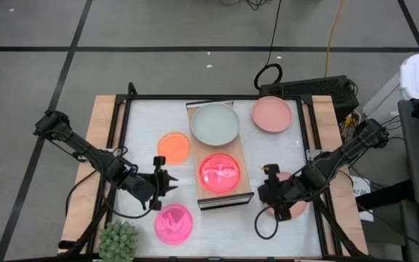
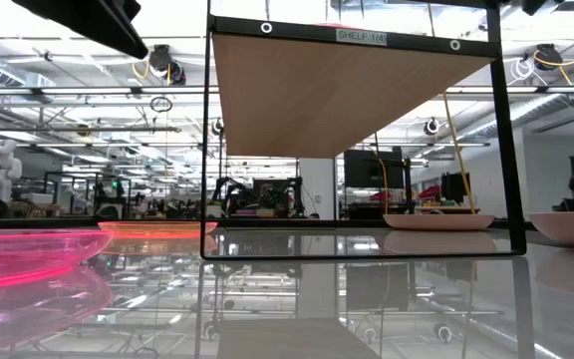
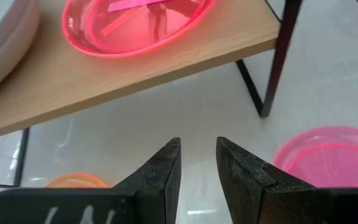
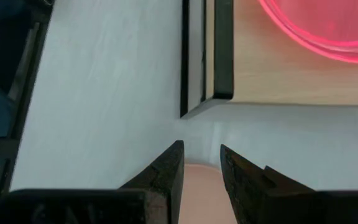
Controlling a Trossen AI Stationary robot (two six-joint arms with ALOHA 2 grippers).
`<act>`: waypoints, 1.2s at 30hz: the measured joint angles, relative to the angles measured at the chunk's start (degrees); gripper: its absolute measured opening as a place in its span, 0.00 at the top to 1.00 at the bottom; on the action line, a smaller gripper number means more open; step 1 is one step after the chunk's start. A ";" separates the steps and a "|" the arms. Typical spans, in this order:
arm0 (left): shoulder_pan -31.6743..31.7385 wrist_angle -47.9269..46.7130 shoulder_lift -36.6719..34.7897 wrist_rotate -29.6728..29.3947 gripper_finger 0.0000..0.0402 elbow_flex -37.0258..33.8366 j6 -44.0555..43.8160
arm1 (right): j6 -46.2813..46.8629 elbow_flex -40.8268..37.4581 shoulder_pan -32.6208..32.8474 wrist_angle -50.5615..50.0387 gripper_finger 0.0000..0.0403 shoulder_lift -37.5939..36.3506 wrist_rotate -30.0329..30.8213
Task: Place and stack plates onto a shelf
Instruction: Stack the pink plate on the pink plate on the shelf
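The left arm reaches in from the tabletop's (image 1: pixel 144 131) left edge, bent at the elbow, its claw (image 1: pixel 167 183) high over the bare surface just left of the shelf (image 1: pixel 242 156), between the orange plate (image 1: pixel 173 146) and the near hot pink plate (image 1: pixel 173 223). In the left wrist view its fingers (image 3: pixel 166 171) stand a narrow gap apart with nothing between them, pointing toward the shelf's near corner.

The right arm comes in from the right edge, also bent, its claw (image 1: pixel 266 191) just right of the shelf's near end. Its fingers (image 4: pixel 169 168) are likewise slightly parted and hold nothing; a salmon plate (image 1: pixel 297 207) lies under the arm, partly hidden.

On the shelf sit two plates: the pale green-grey plate (image 1: pixel 214 123) at the far end and a glowing hot pink plate (image 1: pixel 221 173) at the near end, close together, though whether they touch I cannot tell. A second salmon plate (image 1: pixel 271 114) rests on the tabletop, right of the shelf's far end. A spiky plant (image 1: pixel 119 242) stands at the near left corner.

In the low view, a small label (image 2: pixel 360 36) on the shelf's dark top bar seems to read "SHELF 1(4)", though the last characters are hard to make out.
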 joint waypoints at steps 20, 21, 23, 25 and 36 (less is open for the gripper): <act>-0.07 -0.14 0.00 5.44 0.73 0.00 -3.15 | 6.75 -0.28 5.33 0.20 0.78 0.00 6.46; -0.06 -0.15 0.00 6.97 0.73 0.01 -3.47 | 6.75 -0.28 5.35 0.20 0.78 0.00 6.44; -0.09 -0.11 0.12 10.65 0.73 0.02 -3.72 | 6.76 -0.28 5.35 0.20 0.78 0.00 6.42; -0.23 -0.07 0.47 12.40 0.73 0.04 -4.33 | 6.77 -0.28 5.33 0.20 0.78 0.00 6.42; -2.17 -0.13 0.92 12.25 0.73 0.09 -5.49 | 8.10 -0.28 5.33 0.22 0.78 0.00 9.30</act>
